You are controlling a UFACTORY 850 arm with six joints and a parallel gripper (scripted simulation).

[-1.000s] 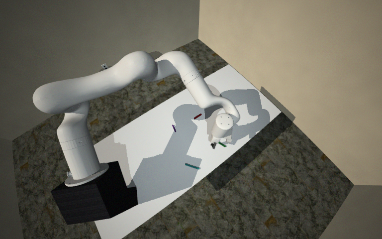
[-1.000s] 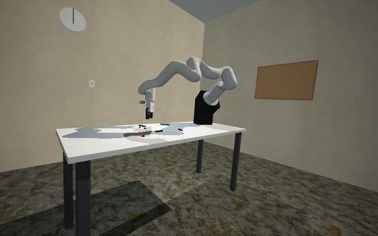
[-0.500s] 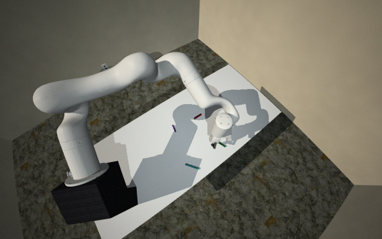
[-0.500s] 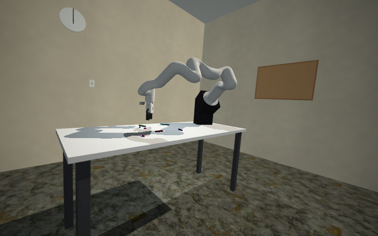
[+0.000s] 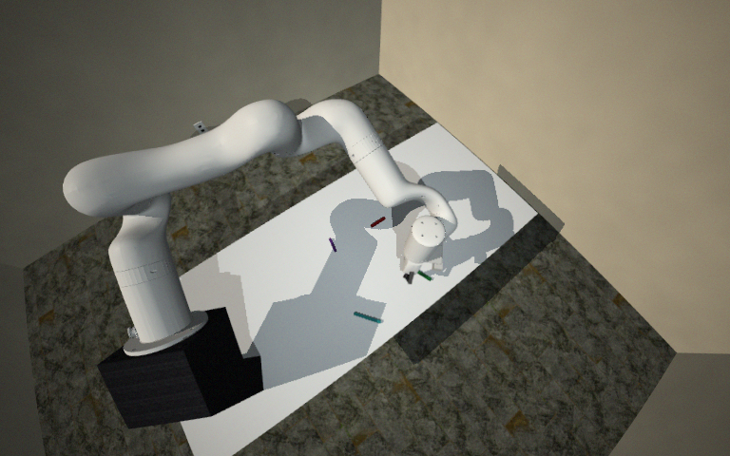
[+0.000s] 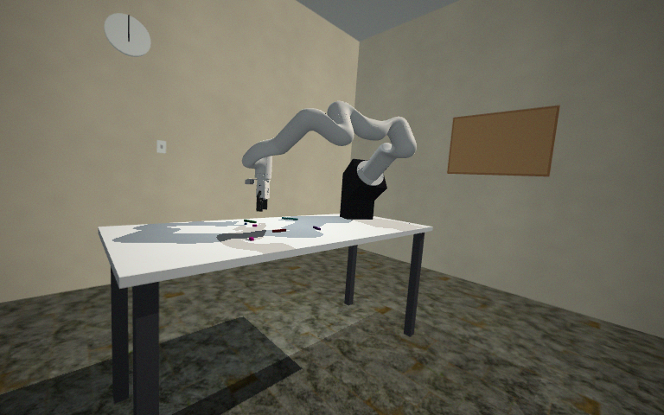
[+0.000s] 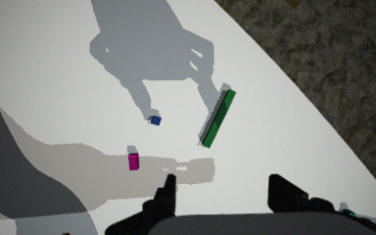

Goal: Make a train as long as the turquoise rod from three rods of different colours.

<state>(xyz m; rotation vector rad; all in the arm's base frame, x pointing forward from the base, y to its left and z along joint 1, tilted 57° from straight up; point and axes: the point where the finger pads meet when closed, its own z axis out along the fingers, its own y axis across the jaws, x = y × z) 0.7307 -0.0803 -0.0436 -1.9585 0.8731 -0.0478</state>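
Observation:
My gripper (image 7: pixel 222 190) is open and empty, hanging above the white table (image 5: pixel 344 269) near its right edge. In the wrist view a green rod (image 7: pixel 217 118) lies flat just ahead of the fingers, a small blue rod (image 7: pixel 156 120) lies to its left, and a magenta rod (image 7: pixel 133 161) lies close to the left finger. In the top view the gripper (image 5: pixel 410 276) is beside the green rod (image 5: pixel 424 275). The turquoise rod (image 5: pixel 368 316) lies apart near the front edge. A red rod (image 5: pixel 377 221) and a purple rod (image 5: pixel 333 244) lie further back.
The table's right edge runs close past the green rod, with floor (image 7: pixel 313 44) beyond it. The arm's black base (image 5: pixel 177 370) stands at the table's other end. A second magenta rod (image 6: pixel 251 239) shows in the exterior view.

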